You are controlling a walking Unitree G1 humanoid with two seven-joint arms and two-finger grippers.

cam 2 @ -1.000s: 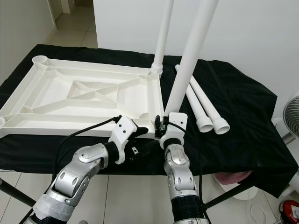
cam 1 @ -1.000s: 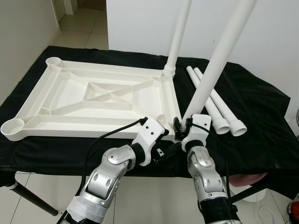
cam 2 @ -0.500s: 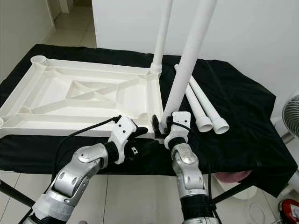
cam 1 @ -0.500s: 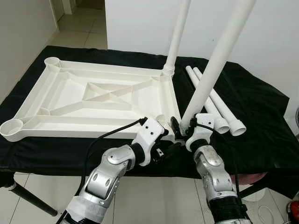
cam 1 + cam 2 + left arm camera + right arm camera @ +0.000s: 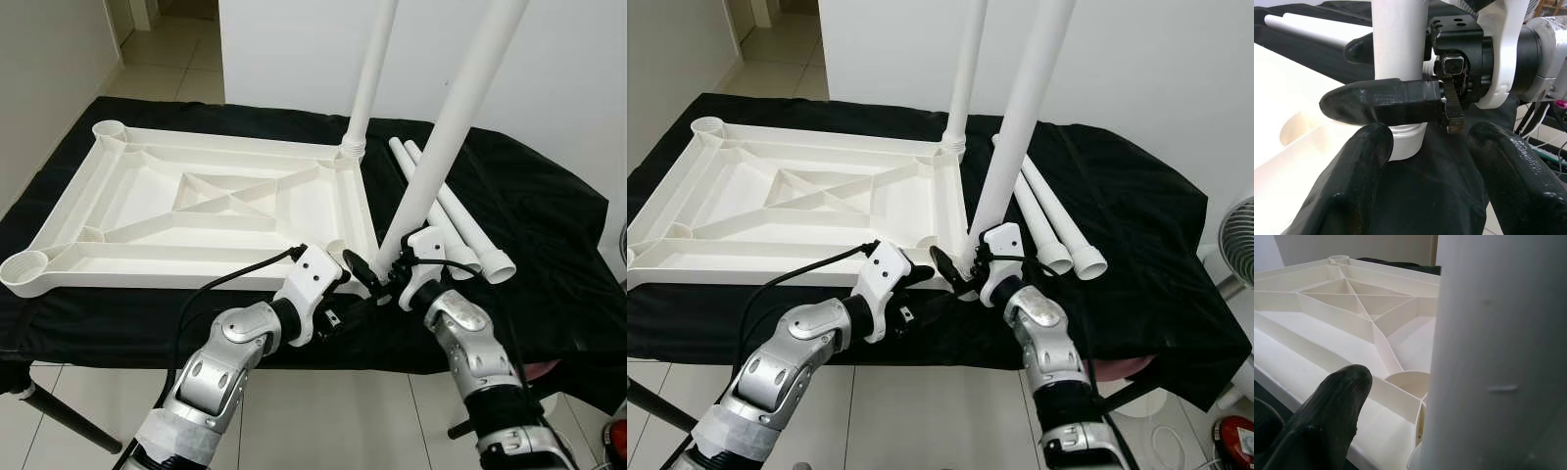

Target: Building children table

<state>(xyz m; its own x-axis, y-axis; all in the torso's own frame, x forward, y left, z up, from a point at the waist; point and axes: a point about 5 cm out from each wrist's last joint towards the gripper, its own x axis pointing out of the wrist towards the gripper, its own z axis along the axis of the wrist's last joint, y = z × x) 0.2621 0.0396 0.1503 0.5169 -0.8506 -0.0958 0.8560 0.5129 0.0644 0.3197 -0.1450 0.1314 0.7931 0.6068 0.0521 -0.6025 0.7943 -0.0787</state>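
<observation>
right gripper (image 5: 377, 273) open around near table leg (image 5: 446, 127) at the corner socket; left gripper (image 5: 343, 315) parted just below, holding nothing.

both forearms reach in from the near edge, the right one canted leftward. the leg is a smooth white plastic tube, leaning slightly, its foot at the near right corner of the upturned ribbed white tabletop (image 5: 147, 245). a second leg (image 5: 370, 73) stands in the far right corner. two spare legs (image 5: 460, 220) lie beside on the black cloth (image 5: 549, 245).
</observation>
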